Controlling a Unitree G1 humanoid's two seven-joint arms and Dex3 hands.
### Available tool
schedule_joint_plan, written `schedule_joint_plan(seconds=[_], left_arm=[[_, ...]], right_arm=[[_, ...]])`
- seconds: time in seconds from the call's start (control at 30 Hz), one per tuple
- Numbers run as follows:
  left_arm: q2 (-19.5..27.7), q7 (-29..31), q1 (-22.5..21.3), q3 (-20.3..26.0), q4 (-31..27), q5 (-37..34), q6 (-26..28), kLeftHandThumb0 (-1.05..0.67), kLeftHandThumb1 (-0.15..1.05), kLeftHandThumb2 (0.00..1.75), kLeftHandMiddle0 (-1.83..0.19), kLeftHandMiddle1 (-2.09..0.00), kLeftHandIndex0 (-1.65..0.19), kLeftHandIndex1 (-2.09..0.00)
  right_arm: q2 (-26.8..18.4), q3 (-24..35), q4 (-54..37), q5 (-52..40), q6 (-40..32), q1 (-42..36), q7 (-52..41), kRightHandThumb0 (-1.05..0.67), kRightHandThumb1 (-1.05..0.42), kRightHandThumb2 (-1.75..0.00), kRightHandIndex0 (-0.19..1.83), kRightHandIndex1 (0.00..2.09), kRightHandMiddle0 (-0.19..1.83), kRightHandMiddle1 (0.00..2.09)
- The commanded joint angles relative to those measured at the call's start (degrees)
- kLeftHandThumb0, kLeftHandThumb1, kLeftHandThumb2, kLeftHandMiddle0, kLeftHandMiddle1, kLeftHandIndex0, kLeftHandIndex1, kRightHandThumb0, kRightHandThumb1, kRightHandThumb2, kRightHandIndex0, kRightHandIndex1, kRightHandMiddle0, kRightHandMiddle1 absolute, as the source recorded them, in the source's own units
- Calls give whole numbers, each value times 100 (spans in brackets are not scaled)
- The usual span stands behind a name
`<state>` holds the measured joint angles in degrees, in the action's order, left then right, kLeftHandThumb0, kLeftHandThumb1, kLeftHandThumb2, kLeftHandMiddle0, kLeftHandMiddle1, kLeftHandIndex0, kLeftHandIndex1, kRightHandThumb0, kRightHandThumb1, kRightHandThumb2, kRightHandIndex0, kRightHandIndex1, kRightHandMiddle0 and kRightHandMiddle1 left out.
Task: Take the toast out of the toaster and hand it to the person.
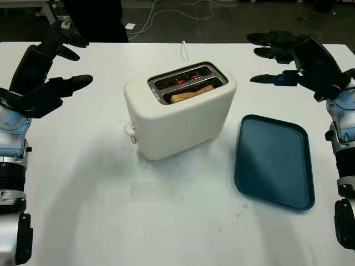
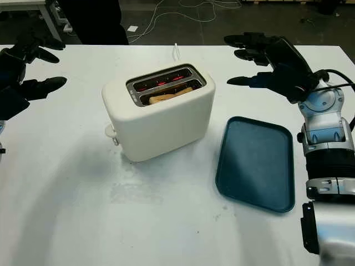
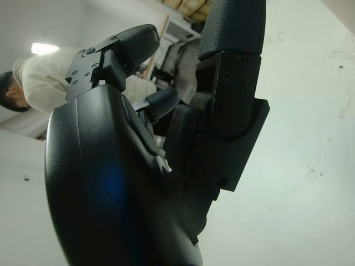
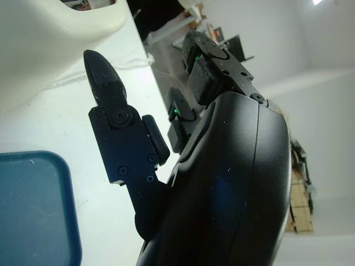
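Toaster: a cream-white plastic two-slot toaster [image 1: 180, 111] stands in the middle of the white table [image 1: 111, 210], turned at an angle, with a small round knob low on its left end. Inside the slots the heating wires glow red.
Toast: a light brown slice of toast [image 1: 191, 92] sits in the nearer slot, and its top edge shows just at the opening. No hand touches it.
Tray: a dark blue rectangular plastic tray [image 1: 274, 160] lies flat on the table just to the right of the toaster, with nothing on it.
Left hand: the black three-finger left hand [image 1: 52, 69] is in the air over the far left part of the table, well apart from the toaster. It is open and holds nothing.
Right hand: the black three-finger right hand [image 2: 266, 61] is in the air beyond the tray, to the right of the toaster. Its fingers point toward the toaster; it is open and holds nothing.
Person: a person in a pale top [image 3: 41, 77] is visible in the left wrist view, behind the hand.
Cable: a white cable [image 1: 183, 51] runs from behind the toaster to the far edge of the table.
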<state>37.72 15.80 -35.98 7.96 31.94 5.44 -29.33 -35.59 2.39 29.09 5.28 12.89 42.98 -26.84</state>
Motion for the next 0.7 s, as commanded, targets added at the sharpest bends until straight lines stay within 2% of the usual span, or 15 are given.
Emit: schedule_joint_plan(seconds=[0.0, 0.2, 0.67], left_arm=[[69, -10, 35, 16, 53, 1, -104, -105, 92, 28, 0, -149, 0, -129], [64, -6, 45, 19, -10, -6, -3, -105, 92, 28, 0, -149, 0, -129], [76, -12, 27, 9, 34, 16, -83, -105, 92, 29, 0, -148, 0, -129]], right_arm=[[31, 20, 8, -90, -5, 44, -32, -39, -74, 0, 52, 0, 51, 0], [20, 4, -45, -30, -67, 39, 18, -43, -74, 0, 53, 1, 51, 0], [44, 22, -50, -80, -100, 39, -8, -39, -74, 0, 51, 0, 50, 0]])
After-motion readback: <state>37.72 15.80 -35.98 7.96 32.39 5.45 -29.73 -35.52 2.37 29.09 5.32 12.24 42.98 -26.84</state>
